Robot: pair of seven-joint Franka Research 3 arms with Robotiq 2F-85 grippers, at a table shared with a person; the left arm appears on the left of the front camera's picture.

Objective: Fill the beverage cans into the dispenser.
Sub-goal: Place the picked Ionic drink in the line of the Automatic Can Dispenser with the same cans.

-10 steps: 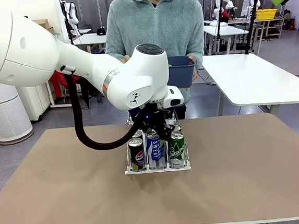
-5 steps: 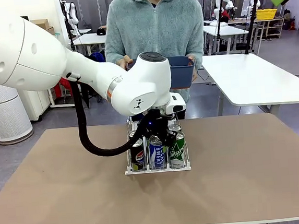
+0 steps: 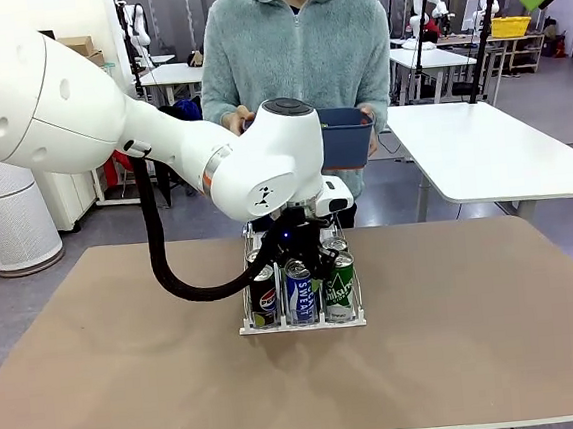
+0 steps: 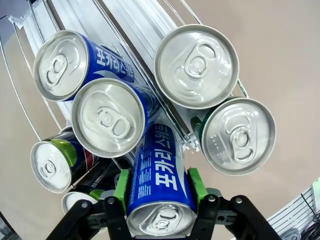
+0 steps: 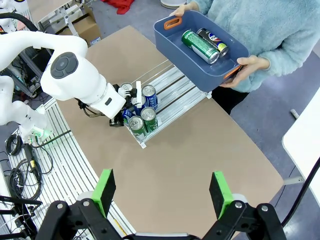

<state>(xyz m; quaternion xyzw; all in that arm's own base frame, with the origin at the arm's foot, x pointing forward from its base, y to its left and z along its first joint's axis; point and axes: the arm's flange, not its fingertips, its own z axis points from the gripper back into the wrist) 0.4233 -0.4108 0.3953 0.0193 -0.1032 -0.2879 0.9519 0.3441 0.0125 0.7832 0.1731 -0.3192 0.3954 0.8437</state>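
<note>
Hold the blue can (image 4: 160, 170), clamped in the left gripper (image 4: 160, 189) at the front of the middle lane of the dispenser (image 3: 301, 326), upright, lower straight between the wires, release only once seated, with the wide-open right gripper (image 5: 162, 192) well away.

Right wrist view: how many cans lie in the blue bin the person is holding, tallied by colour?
In the blue bin:
green can: 1
dark can: 1
Total: 2
</note>
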